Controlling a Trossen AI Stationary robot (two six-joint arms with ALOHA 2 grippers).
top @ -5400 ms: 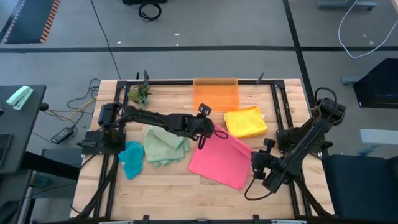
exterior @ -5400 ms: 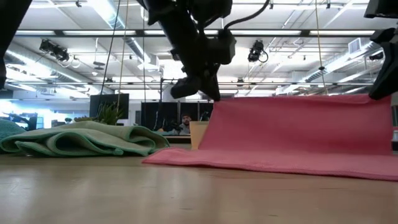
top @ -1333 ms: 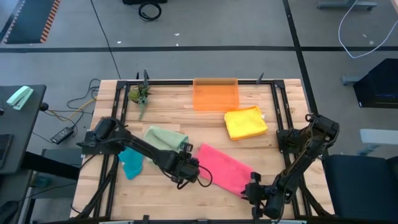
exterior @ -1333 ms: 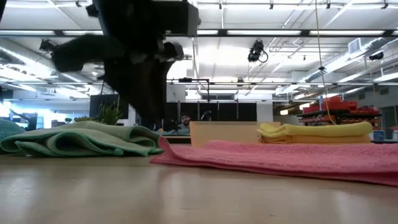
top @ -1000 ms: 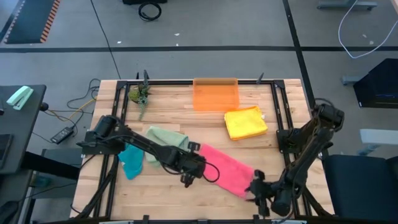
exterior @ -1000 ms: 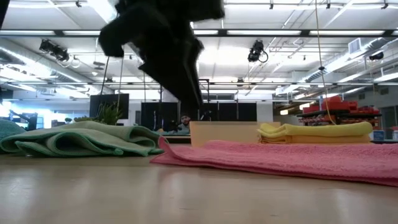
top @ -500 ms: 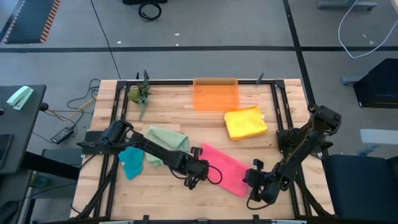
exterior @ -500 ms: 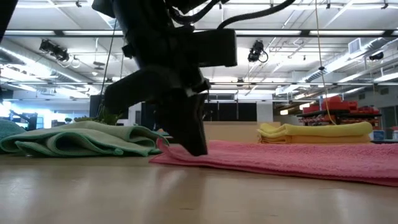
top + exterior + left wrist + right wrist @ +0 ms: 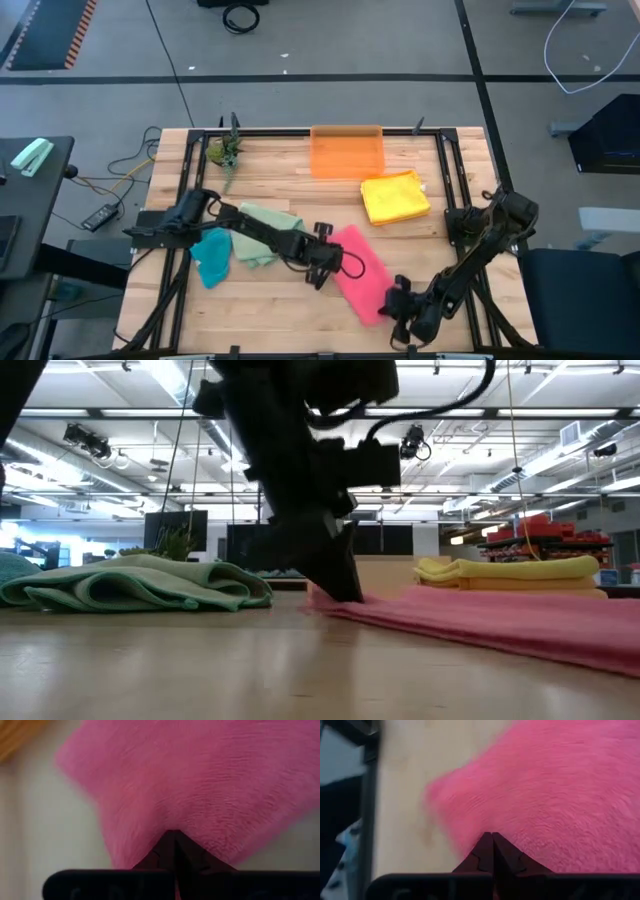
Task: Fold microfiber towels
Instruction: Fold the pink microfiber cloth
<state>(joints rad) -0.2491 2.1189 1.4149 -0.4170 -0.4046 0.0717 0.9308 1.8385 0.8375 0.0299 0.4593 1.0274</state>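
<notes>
Pink microfiber towel (image 9: 358, 271) lies folded as a slanted strip near the middle of the wooden tabletop (image 9: 270, 170), a little toward four o'clock from centre. We see the left claw (image 9: 328, 263) at the strip's ten o'clock end, its fingers (image 9: 172, 847) pressed together and pinching the pink cloth. The right claw (image 9: 398, 302) sits at the strip's five o'clock end, near the tabletop's front edge; its fingers (image 9: 492, 849) are likewise pressed together on the pink fabric. In the low view the left claw comes down onto the near end of the pink towel, which stretches flat away to the right.

A sage green towel (image 9: 262, 232) lies crumpled at nine o'clock from centre, with a teal towel (image 9: 211, 255) just beside it toward the tabletop's left edge. A folded yellow towel (image 9: 394, 196) rests at two o'clock, and a translucent orange bin (image 9: 347, 152) stands at twelve o'clock by the far edge.
</notes>
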